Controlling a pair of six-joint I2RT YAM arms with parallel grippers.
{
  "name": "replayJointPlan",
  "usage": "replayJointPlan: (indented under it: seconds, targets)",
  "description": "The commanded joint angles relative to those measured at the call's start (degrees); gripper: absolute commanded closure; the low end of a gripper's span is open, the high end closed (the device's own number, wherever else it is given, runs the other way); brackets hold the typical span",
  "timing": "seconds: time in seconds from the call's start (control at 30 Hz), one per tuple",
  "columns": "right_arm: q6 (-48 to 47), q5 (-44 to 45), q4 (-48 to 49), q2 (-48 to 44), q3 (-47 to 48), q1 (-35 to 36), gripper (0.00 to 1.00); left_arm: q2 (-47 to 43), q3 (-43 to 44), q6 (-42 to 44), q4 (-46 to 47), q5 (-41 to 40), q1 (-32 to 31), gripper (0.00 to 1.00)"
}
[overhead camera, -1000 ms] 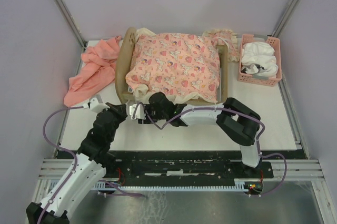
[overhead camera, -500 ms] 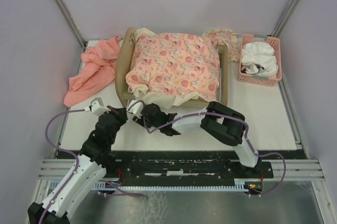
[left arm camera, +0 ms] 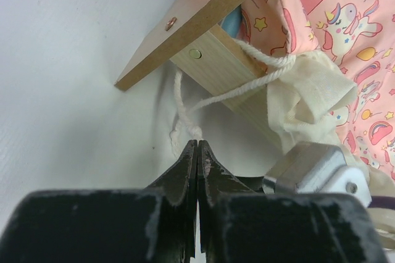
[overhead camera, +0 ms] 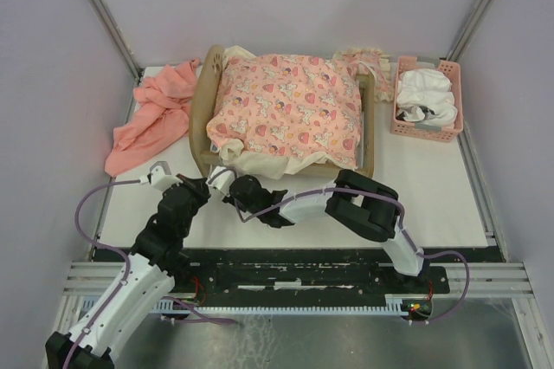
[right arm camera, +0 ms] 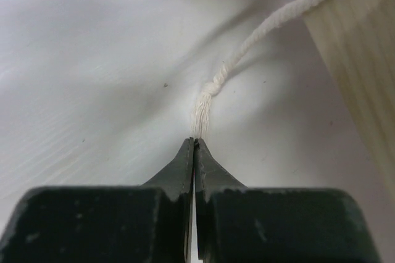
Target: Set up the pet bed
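Your left tool (left arm camera: 196, 146) is pinched shut on the knotted end of a white cord (left arm camera: 185, 130), held up above the counter (overhead camera: 450, 196). That cord comes from the cream edge (left arm camera: 308, 96) of the unicorn cushion (overhead camera: 290, 109). It wraps round the wooden corner rail (left arm camera: 216, 59) of the pet bed (overhead camera: 206, 92). I think it is there to tie the cushion down so it won't slide.

Your right tool (right arm camera: 194, 142) is just beside the left one. It is shut too, with the fluffy end of a cord (right arm camera: 200, 118) nipped in its tips. I can't tell if that is the same cord or a second one. With an end in each tool, you look ready to pull tight or make a knot.

The pet bed sits at the back middle of the counter with the cushion on top. The salmon cloth (overhead camera: 151, 122) is on its left and the pink basket (overhead camera: 426, 132) is on its right.
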Motion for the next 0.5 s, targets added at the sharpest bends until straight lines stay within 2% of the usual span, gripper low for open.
replayJointPlan:
  seconds: [0.0,0.23,0.47]
  targets:
    - [-3.26,-3.23,2.31,-5.31,-1.59,0.48,0.98,1.43,1.63,-0.5,0.8,-2.35,0.33,0.97]
    - [-4.93,-8.95,1.61,-12.62,-1.08,-0.3,0.98,1.56,1.28,-0.95,1.18,-2.03,0.25,0.97]
    - [-5.18,-13.3,-2.94,-17.1,6.73,-1.49,0.98,1.91,-0.92,-2.75,2.37,2.29,0.24,0.97]
